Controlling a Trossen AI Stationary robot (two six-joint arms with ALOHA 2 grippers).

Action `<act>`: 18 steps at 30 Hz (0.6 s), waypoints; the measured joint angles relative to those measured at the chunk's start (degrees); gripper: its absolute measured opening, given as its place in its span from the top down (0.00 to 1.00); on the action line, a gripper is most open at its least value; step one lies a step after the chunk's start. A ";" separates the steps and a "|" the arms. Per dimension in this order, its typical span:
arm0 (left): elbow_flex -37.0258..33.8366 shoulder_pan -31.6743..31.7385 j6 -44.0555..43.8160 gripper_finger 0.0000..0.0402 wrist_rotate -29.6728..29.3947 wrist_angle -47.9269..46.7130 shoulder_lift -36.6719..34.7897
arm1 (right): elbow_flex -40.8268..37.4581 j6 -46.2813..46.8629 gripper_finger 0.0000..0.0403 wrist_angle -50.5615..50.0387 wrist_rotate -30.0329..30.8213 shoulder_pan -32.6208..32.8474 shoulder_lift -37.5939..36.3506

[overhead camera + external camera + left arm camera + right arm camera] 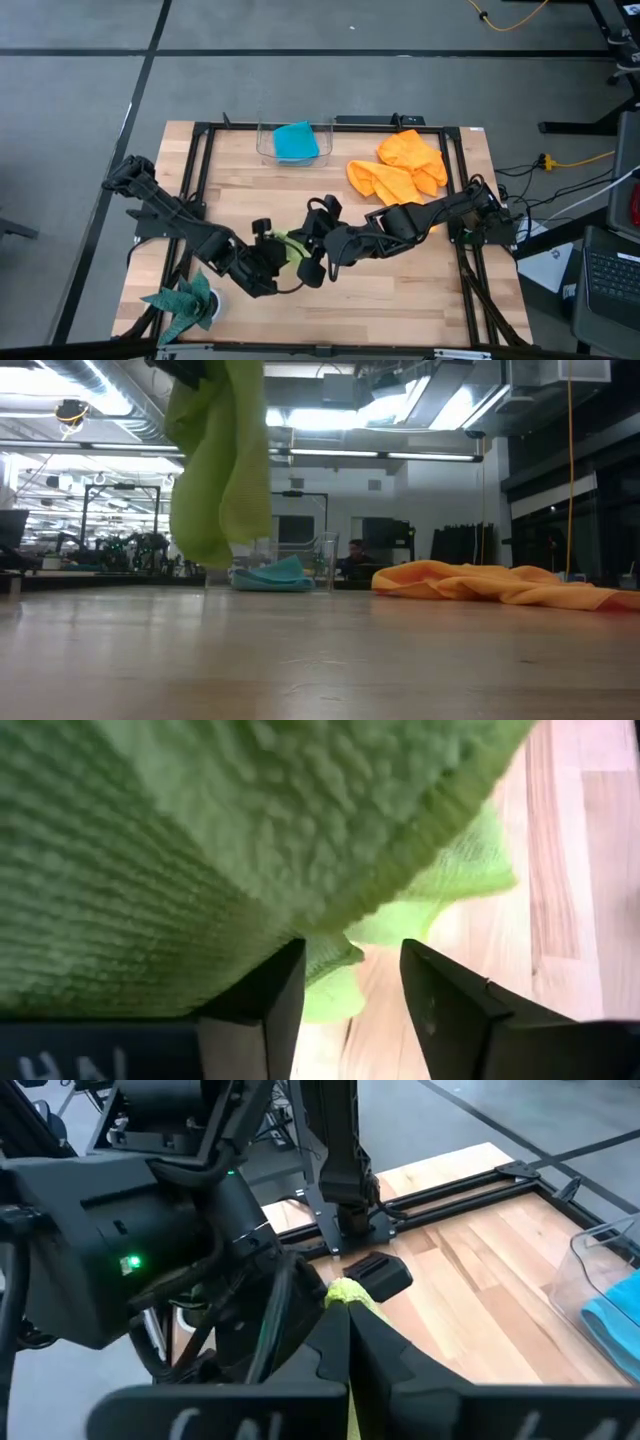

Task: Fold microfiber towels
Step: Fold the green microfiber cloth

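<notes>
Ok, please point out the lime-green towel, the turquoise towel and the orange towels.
lime-green towel (pixel 215 470), low view, middle of the hanging cloth.
turquoise towel (pixel 296 142), high view, centre of the folded cloth.
orange towels (pixel 405 165), high view, middle of the heap.

Lit evenly from above in the high view, with only soft, faint shadows on the table (pixel 400 290) beneath the left gripper (pixel 272 256) and the right gripper (pixel 305 256). From table height, strong glare off ceiling strip lights behind and above the right gripper, leaving the lime-green towel (pixel 215 460) backlit, with a pale sheen on the wood below it. Close to the left gripper (pixel 350 1000), dark shaded fingers (pixel 450 1010) against brightly lit wood beyond. Left of the right gripper (pixel 348 1330), a small green lamp (pixel 130 1263) glowing on dark housing.
</notes>
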 joint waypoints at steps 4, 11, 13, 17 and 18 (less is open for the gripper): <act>0.00 0.09 -0.05 0.57 -0.84 0.11 0.00 | 0.00 -0.24 1.00 1.24 -0.06 0.00 0.00; 0.00 0.36 -0.04 0.57 -3.16 0.13 0.02 | -0.02 -1.46 1.00 5.27 -4.42 0.04 -0.02; 0.00 0.46 -0.11 0.57 -4.30 0.11 0.04 | -0.02 -1.42 1.00 5.23 -4.42 0.09 -0.04; 0.00 0.48 -1.60 0.57 -8.27 -0.51 0.04 | -0.02 0.18 1.00 4.98 -4.89 0.09 -0.07; 0.00 0.48 -1.80 0.57 -9.17 -0.94 0.04 | -0.02 0.50 1.00 4.64 -5.50 0.09 -0.09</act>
